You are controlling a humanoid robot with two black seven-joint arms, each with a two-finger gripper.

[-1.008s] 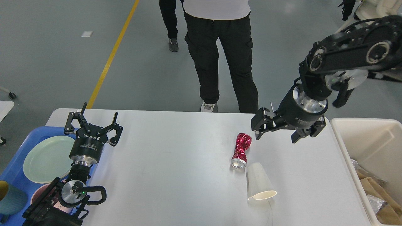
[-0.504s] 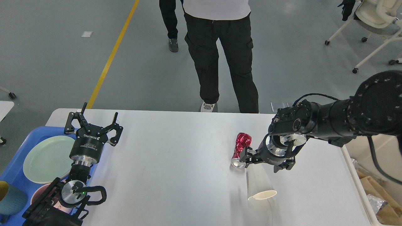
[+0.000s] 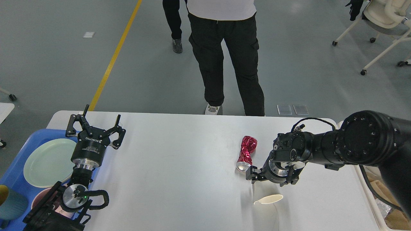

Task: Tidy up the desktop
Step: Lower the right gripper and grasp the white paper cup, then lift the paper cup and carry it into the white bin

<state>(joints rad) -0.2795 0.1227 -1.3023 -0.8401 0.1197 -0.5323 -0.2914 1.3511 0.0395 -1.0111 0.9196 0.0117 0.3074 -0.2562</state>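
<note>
The white desktop holds a crushed red can and, just in front of it, a white paper cup lying on its side with its open rim toward me. My right gripper points down over the cup's closed end, with its jaws spread to either side of it. It hides the upper part of the cup. My left gripper is open and empty above the table's left edge, beside the blue tray.
A blue tray at the left holds a pale green plate, a pink bowl and a teal cup. A cream bin with trash stands at the right edge. A person stands at the far side.
My right arm swung down and toward me from high over the far right. Its gripper went from beside the can to low over the cup. The left arm did not move.
</note>
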